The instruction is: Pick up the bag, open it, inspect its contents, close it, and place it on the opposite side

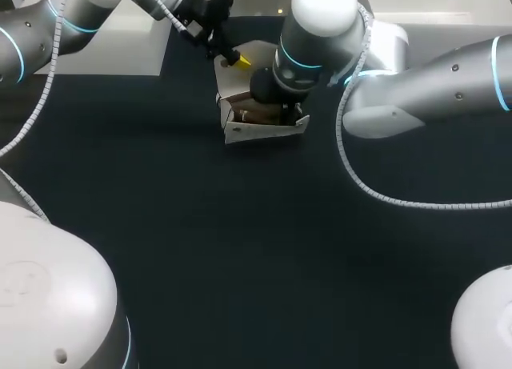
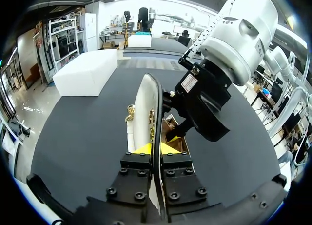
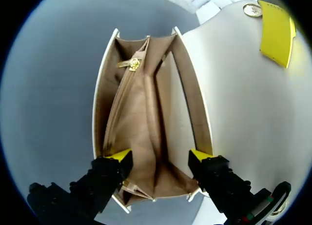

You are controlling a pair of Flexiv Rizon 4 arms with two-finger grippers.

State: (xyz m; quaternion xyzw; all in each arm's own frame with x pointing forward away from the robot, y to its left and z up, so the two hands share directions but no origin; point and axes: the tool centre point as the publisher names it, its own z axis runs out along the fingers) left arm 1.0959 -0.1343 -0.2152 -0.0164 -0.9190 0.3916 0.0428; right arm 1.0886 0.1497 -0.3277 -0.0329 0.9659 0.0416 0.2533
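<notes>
By the table's (image 1: 240, 265) far edge, the left gripper (image 2: 155, 149) clamps the white bag's (image 1: 264, 129) raised flap (image 2: 144, 112), while the right gripper (image 3: 161, 156) is spread inside its open mouth.

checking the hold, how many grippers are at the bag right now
2. The left gripper is shut on the raised flap; the right gripper, open, has its fingers inside the open bag.

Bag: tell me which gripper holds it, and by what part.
The left gripper is shut on the flap of the bag, pinching its edge. The right gripper is open inside the mouth, holding nothing.
</notes>
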